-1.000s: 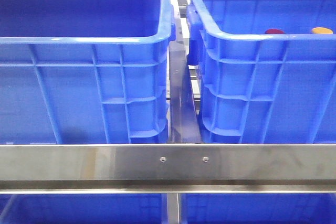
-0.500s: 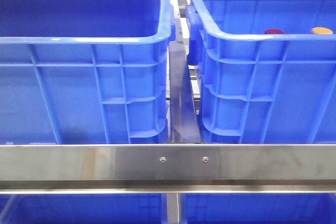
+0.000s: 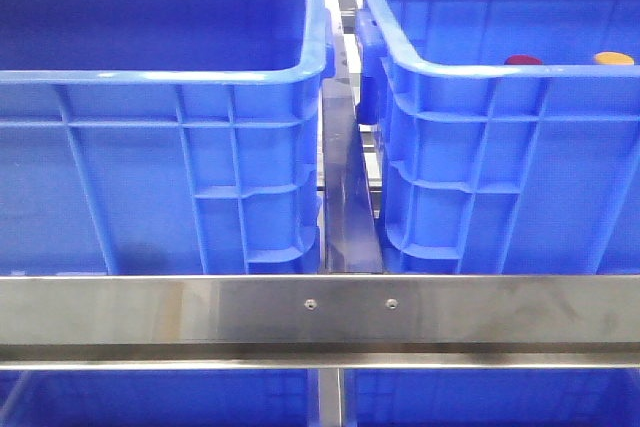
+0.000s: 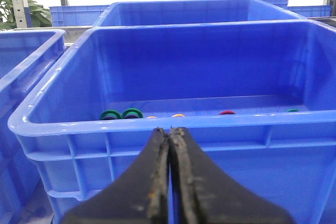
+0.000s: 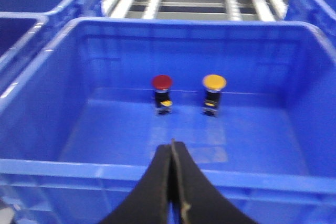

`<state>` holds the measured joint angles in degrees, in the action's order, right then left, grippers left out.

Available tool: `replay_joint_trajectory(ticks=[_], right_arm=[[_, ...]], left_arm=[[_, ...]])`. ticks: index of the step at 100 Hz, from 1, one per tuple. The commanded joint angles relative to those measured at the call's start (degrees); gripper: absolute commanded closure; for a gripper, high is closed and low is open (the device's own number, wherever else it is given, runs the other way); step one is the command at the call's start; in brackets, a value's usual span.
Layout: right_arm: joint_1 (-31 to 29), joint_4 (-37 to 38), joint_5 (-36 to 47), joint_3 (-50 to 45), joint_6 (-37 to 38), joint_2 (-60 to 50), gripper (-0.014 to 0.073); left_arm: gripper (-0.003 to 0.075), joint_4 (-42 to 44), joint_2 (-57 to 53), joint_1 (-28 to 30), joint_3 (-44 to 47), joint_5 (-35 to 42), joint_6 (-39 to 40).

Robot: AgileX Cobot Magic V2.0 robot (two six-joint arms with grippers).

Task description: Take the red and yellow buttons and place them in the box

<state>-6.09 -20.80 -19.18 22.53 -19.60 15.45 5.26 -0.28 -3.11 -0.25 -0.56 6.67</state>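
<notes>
No readable text, labels or numbers.

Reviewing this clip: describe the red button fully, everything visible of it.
The red button has a round, glossy red domed cap on a dark body with small metallic parts at its base. It stands upright on the floor of the blue crate, near the far wall, beside the yellow button but apart from it. Nothing grips it. In the front view only its cap peeks over the crate rim.

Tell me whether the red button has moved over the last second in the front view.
No. The red button still peeks just above the right crate's near rim, beside the yellow button, as before.
</notes>
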Motion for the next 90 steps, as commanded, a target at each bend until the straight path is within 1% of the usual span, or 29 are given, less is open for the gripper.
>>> replay_joint_trajectory(ticks=[1,7,16,29,39,64,74,78,90], right_arm=[[0.3,10.8,3.8,1.5,13.7,-1.2,0.0662],[0.8,14.7,4.7,1.0,17.4,-2.4,0.0662],[2.5,17.1,8.3,-1.0,18.5,-4.3,0.0662],[4.5,17.4,13.3,-6.2,18.6,-7.8,0.0662],[4.7,17.5,16.6,-10.5,19.6,-10.8,0.0662],[4.9,18.1,21.5,-20.5,23.2,-17.6,0.0662],[5.7,18.3,24.4,-23.1,23.3,-17.5,0.0662],[6.1,18.5,23.6,-23.0,23.3,-17.5,0.0662],[6.8,19.5,24.7,-23.0,23.3,-17.5,0.0662]], left_arm=[[0.0739,-0.2,-1.9,0.1,2.8,4.6,-0.1],[0.0739,-0.2,-1.9,0.1,2.8,4.6,-0.1],[0.0739,-0.2,-1.9,0.1,2.8,4.6,-0.1],[0.0739,-0.2,-1.9,0.1,2.8,4.6,-0.1],[0.0739,-0.2,-1.9,0.1,2.8,4.6,-0.1],[0.0739,-0.2,-1.9,0.1,2.8,4.6,-0.1],[0.0739,-0.2,-1.9,0.1,2.8,4.6,-0.1],[0.0739,-0.2,-1.9,0.1,2.8,4.6,-0.1],[0.0739,-0.2,-1.9,0.1,2.8,4.6,-0.1]])
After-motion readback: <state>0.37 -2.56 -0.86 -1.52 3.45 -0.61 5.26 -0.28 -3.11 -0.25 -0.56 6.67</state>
